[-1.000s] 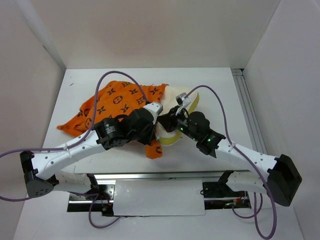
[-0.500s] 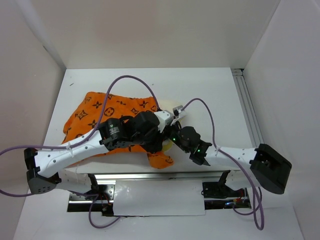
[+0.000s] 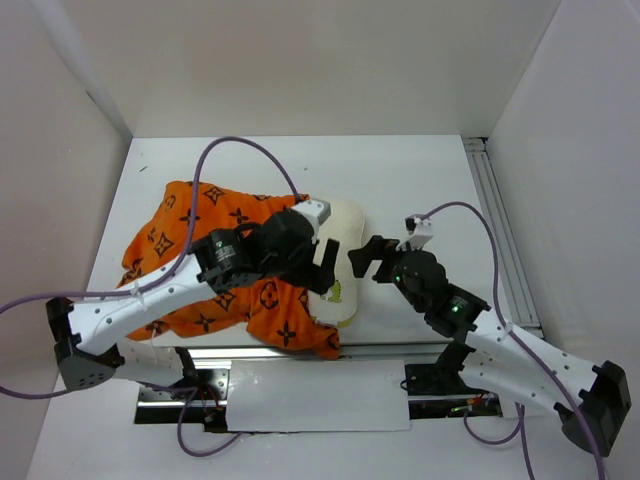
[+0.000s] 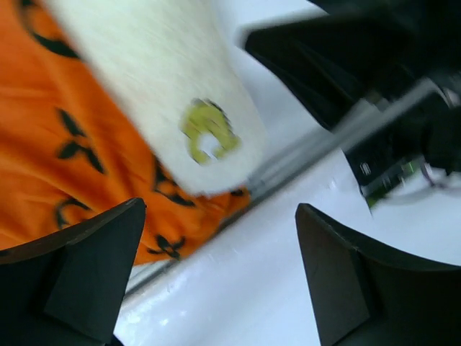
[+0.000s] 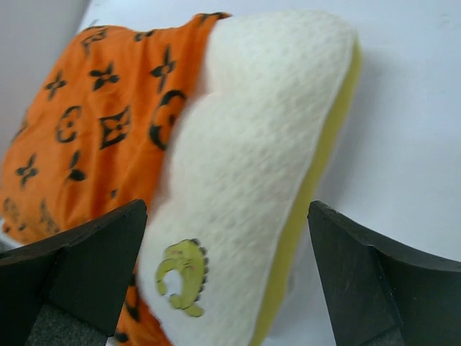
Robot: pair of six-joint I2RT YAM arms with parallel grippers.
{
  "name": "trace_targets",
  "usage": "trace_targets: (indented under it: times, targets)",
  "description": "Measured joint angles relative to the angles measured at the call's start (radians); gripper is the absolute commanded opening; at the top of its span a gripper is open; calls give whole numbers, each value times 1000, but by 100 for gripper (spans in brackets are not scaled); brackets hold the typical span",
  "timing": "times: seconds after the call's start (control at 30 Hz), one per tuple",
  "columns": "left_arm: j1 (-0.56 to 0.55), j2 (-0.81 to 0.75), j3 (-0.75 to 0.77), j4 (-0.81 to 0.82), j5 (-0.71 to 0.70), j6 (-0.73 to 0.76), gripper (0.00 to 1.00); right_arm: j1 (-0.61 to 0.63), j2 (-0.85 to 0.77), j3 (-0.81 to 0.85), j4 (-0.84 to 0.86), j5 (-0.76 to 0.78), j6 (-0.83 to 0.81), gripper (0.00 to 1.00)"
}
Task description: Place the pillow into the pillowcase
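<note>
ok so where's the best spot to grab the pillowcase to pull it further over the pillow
Probably the pillowcase at its open hem, where the orange cloth ends across the pillow. Come from the pillow's bare right end: the mouth faces that way, and the hem lies raised on the plump cushion, so the jaws could likely pinch the cloth there.
</note>
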State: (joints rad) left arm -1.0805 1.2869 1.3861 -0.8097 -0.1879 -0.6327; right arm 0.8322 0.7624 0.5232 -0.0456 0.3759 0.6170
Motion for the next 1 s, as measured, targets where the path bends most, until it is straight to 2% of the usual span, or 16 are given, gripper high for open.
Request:
trace_targets:
  times: [0.13,0.23,0.3,0.37,0.4,0.5,0.6,0.77,0.83,0.87,0.9,0.97,1.0]
  targets:
    - [149,118,103,-20,-42,-8,91,-103,60,32,-54,8,-18,100]
    - [261,289,216,-35,-76,4,83,-214,197,101,-56,-24,-27,100]
    - [309,425,319,-48,-97,18,74,-291,287,135,-41,-76,-30,100]
    - [341,560,424,-69,-124,31,73,-369,370,167,-21,-142,-29,100]
    - [355,624,477,-82,-137,37,67,-397,404,179,-10,-171,-27,100]
    - [392,767,587,-113,-161,60,63,-463,506,221,23,-254,-23,100]
    - [428,840,640,-153,-185,78,63,-468,591,264,61,-318,-23,100]
    - [473,850,635,-184,-217,80,61,-468,695,314,114,-391,-31,100]
    - [488,850,627,-182,-219,85,51,-468,735,321,146,-418,-30,100]
    - [491,850,623,-179,-217,87,42,-468,755,322,161,-432,-29,100]
    - [492,851,621,-176,-212,92,25,-468,770,322,169,-445,-29,100]
    - [492,856,621,-166,-196,108,3,-468,808,322,196,-479,-22,98]
    - [492,860,621,-159,-188,111,0,-468,825,322,209,-494,-16,95]
